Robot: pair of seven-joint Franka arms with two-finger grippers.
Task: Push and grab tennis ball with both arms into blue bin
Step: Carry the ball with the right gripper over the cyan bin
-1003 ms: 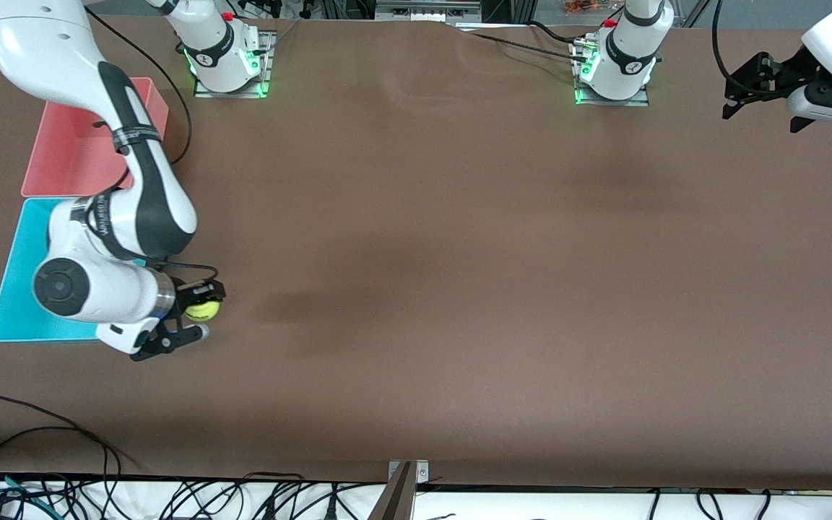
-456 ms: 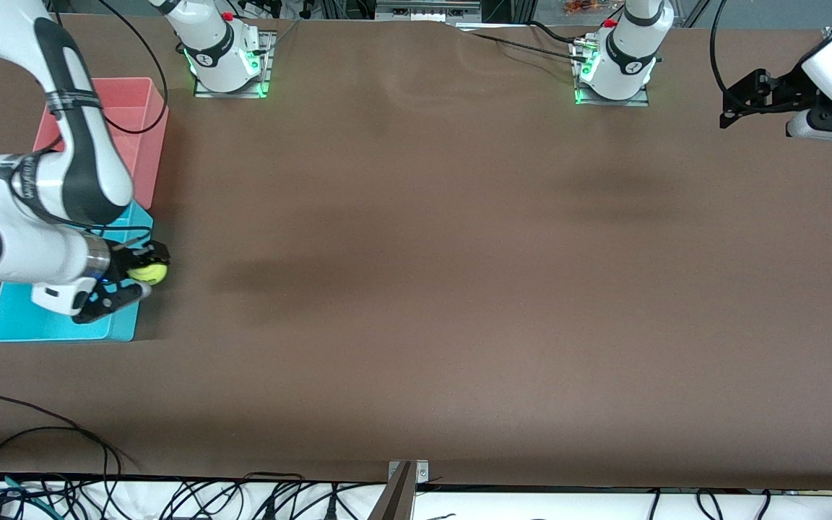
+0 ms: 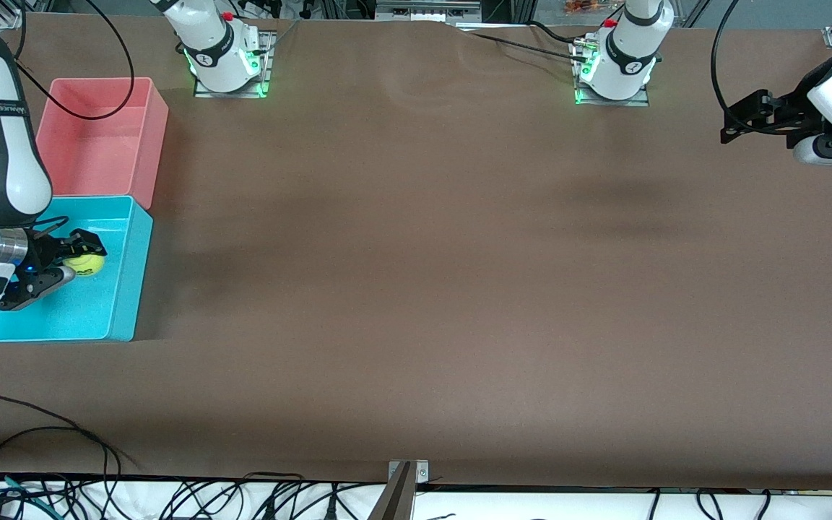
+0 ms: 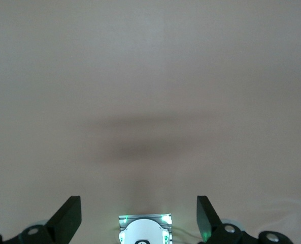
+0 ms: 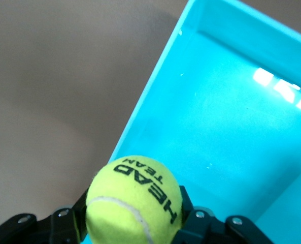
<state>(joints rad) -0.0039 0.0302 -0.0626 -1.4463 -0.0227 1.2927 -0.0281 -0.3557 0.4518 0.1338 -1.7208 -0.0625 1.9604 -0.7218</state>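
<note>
While over blue bin (image 3: 121,278), right gripper (image 3: 78,261) clamps tennis ball (image 3: 86,264).

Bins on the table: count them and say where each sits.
2. The pink bin and the blue bin sit side by side at the right arm's end of the table, the blue one nearer the front camera.

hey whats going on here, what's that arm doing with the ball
The right hand is shut on the tennis ball and holds it over the blue bin, not yet released. A pink bin sits beside the blue one, farther from the front camera. The left hand waits open in the air at the left arm's end of the table, holding nothing.
</note>
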